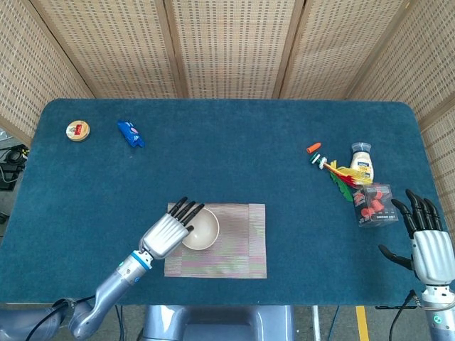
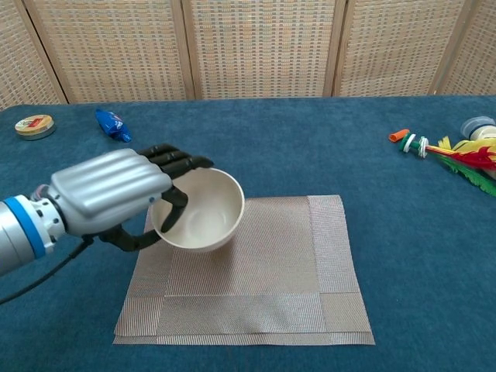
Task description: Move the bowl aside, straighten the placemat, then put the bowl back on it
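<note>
My left hand [image 1: 168,233] [image 2: 116,192] grips the cream bowl [image 1: 201,229] [image 2: 203,209] by its near-left rim, with fingers hooked inside it. The bowl is lifted off the mat and tilted, hanging over the mat's left part. The tan woven placemat [image 1: 231,249] [image 2: 271,271] lies on the blue table near the front edge, its sides slightly skewed. My right hand [image 1: 429,241] hovers open at the table's front right corner, far from the mat and holding nothing.
A clear box of red pieces [image 1: 375,204], a small white bottle [image 1: 362,161] and a feathered toy [image 1: 341,176] [image 2: 457,159] lie at the right. A round tin [image 1: 78,130] [image 2: 35,125] and a blue packet [image 1: 131,133] [image 2: 113,125] sit at the far left.
</note>
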Robot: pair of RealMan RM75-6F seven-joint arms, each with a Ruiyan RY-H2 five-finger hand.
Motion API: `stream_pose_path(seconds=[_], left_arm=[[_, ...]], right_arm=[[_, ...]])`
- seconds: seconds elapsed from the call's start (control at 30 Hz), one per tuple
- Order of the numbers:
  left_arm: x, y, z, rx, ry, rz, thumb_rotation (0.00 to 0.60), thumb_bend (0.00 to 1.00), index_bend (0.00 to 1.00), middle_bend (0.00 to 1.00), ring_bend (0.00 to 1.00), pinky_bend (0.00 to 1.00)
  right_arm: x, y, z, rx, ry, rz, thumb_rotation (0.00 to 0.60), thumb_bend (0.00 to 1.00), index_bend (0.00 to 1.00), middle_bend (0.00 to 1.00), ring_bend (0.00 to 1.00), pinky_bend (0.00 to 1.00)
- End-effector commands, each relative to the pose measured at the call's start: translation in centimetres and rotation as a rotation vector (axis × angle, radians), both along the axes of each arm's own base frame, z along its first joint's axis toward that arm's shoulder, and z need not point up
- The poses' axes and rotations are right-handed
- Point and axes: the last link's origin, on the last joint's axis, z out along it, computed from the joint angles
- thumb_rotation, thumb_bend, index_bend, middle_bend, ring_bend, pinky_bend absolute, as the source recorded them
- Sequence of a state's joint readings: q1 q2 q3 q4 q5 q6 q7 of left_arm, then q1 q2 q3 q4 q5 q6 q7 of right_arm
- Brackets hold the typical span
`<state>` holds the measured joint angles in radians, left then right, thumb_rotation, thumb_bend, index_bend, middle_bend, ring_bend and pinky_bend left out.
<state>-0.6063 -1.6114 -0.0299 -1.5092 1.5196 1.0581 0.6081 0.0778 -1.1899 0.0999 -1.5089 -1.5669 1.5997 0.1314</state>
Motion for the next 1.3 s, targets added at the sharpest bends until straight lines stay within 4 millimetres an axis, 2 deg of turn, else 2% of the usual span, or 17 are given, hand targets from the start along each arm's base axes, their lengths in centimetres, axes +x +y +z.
stream_pose_path(seconds=[0.03,0.07,0.17,0.4,0.67,0.87,0.97,1.1,1.3], left_arm=[[-2.3,1.0,2.5,0.054,0.006,0.028,0.600,0.64,0.73,0.00,0.00,0.00],[-3.2,1.4,3.3,0.076,0.017,0.037,0.600,0.64,0.73,0.00,0.00,0.00],[-8.0,2.8,6.6,0.148,0.038,0.148,0.600,0.64,0.73,0.00,0.00,0.00],[-14.0,2.8,8.7,0.171,0.076,0.244,0.600,0.64,0.72,0.00,0.00,0.00],[-17.8,2.4,9.8,0.185,0.076,0.316,0.600,0.64,0.72,0.00,0.00,0.00],[-19.8,2.0,10.6,0.197,0.077,0.359,0.600,0.63,0.69,0.00,0.00,0.00],[-20.6,1.9,10.9,0.198,0.083,0.379,0.600,0.61,0.61,0.00,0.00,0.00],[-21.3,1.9,11.2,0.188,0.087,0.399,0.600,0.51,0.48,0.00,0.00,0.00],[-21.6,1.8,11.8,0.186,0.075,0.416,0.600,0.41,0.36,0.00,0.00,0.00]], right_arm=[[0.0,0.0,-0.1,0.003,0.002,0.002,0.600,0.16,0.17,0.00,0.00,0.11],[0.1,0.0,-0.1,0.006,0.005,0.003,0.600,0.16,0.17,0.00,0.00,0.11],[0.2,0.1,-0.5,0.018,0.013,0.006,0.600,0.16,0.17,0.00,0.00,0.11],[0.4,0.1,-1.1,0.040,0.030,0.003,0.600,0.16,0.17,0.00,0.00,0.11],[0.5,0.2,-1.5,0.052,0.041,0.003,0.600,0.16,0.17,0.00,0.00,0.11],[0.6,0.2,-1.8,0.064,0.047,0.004,0.600,0.16,0.17,0.00,0.00,0.11],[0.6,0.2,-1.8,0.064,0.047,0.003,0.600,0.16,0.17,0.00,0.00,0.11],[0.6,0.2,-1.7,0.063,0.045,0.000,0.600,0.16,0.17,0.00,0.00,0.11],[0.5,0.2,-1.6,0.061,0.042,-0.002,0.600,0.16,0.17,0.00,0.00,0.11]])
